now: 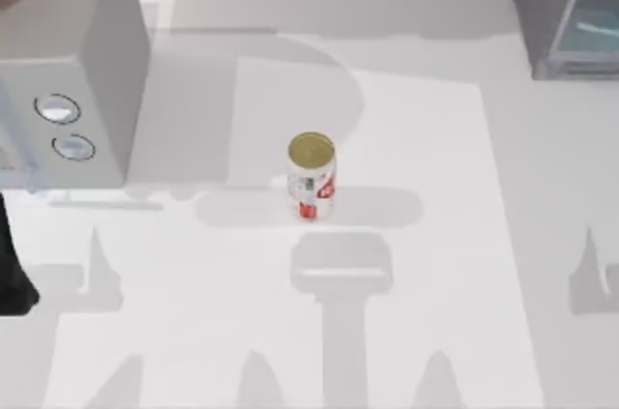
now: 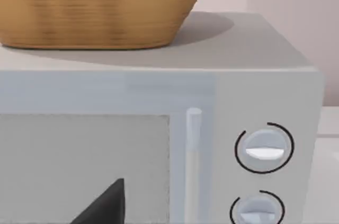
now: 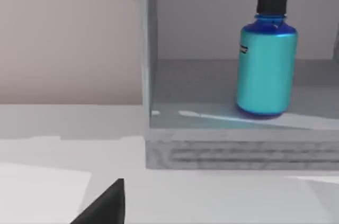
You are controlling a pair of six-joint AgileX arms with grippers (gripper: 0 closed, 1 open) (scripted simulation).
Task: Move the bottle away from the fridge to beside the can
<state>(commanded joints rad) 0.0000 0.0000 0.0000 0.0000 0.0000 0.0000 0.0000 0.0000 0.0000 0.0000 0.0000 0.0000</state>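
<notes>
Bottle (image 3: 266,60) upright inside fridge (image 3: 212,144).

At the upper left of your top view stands a grey box (image 1: 73,71) with two round dials (image 1: 65,127) on its front, resting on the white table (image 1: 464,264), and a woven basket (image 2: 100,7) sits on its roof.
</notes>
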